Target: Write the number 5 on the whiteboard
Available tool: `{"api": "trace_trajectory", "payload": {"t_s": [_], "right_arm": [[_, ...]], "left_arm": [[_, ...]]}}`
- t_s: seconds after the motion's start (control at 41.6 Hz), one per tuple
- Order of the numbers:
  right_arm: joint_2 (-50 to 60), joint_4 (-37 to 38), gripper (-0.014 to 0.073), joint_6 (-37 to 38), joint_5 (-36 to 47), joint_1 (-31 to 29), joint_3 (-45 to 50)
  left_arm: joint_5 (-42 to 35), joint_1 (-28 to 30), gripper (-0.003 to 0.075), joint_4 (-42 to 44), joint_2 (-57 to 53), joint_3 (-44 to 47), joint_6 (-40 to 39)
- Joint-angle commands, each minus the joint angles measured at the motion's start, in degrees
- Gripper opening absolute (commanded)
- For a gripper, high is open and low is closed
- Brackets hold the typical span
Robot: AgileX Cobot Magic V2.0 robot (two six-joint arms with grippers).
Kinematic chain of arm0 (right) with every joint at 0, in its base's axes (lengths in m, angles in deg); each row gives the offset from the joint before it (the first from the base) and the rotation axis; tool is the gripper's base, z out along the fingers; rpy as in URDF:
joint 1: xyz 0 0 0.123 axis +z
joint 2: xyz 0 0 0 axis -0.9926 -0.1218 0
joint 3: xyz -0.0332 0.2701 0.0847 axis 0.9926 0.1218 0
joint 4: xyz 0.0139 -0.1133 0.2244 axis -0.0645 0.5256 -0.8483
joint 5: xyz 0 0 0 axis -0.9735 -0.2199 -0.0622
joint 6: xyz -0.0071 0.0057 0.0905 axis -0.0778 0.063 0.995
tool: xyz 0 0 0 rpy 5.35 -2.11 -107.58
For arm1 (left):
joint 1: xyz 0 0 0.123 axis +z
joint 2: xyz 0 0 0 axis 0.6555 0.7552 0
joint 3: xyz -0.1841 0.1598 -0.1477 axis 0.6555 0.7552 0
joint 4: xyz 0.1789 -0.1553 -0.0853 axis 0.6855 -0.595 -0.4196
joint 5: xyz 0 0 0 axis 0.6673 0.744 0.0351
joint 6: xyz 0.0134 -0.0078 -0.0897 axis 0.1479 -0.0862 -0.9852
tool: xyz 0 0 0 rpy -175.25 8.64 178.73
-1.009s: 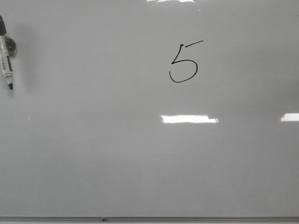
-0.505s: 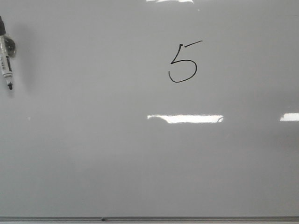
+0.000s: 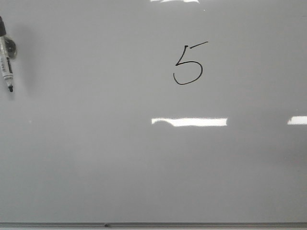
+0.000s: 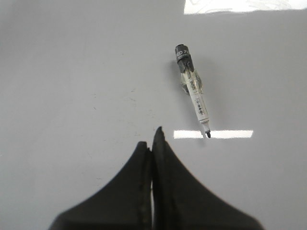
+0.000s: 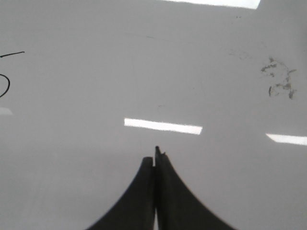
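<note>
My left gripper (image 4: 153, 139) and right gripper (image 5: 155, 155) both show only as dark fingertips pressed together with nothing between them; the arms behind them are cut off in both wrist views, and neither gripper appears in the front view. The marker (image 3: 6, 60) lies at the far left edge of the front view, its upper end cropped, tip pointing down; my left wrist view shows all of it, lying apart from my left fingers. The print on its barrel is too small to read. The 5 (image 3: 188, 64) sits upper middle on the board (image 3: 144, 167), well apart from the marker; my right wrist view catches only a fragment of it at the frame edge. Faint smudges (image 5: 278, 79) mark the board there, unreadable. Bare board spreads below the 5 down to the grey frame edge (image 3: 192, 224).
</note>
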Motion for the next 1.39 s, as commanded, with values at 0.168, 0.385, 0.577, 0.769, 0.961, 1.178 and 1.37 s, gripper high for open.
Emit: {"api": "trace_trajectory", "payload": {"t_s": [0.168, 0.385, 0.577, 0.769, 0.961, 1.178, 1.37], "right_arm": [[1.05, 0.34, -0.0069, -0.56, 6.57, -0.3, -0.96], [1.05, -0.25, -0.0069, -0.51, 10.95, -0.3, -0.84], [1.09, -7.15, -0.0069, -5.48, 11.7, -0.3, -0.84], [1.09, -7.36, -0.0069, -5.81, 11.56, -0.3, -0.84], [1.09, -7.16, -0.0069, -3.98, 9.46, -0.3, -0.84], [1.09, -7.16, -0.0069, -3.98, 8.25, -1.6, -0.84], [1.09, -7.16, -0.0069, -3.98, 8.25, -1.6, -0.84]], "left_arm": [[-4.95, -0.47, -0.002, -0.2, -0.8, 0.27, -0.68], [-4.95, -0.47, -0.002, -0.2, -0.8, 0.27, -0.68], [-4.95, -0.47, -0.002, -0.2, -0.8, 0.27, -0.68], [-4.95, -0.47, -0.002, -0.2, -0.8, 0.27, -0.68], [-4.95, -0.47, -0.002, -0.2, -0.8, 0.27, -0.68], [-4.95, -0.47, -0.002, -0.2, -0.8, 0.27, -0.68], [-4.95, -0.47, -0.002, -0.2, -0.8, 0.27, -0.68]]}}
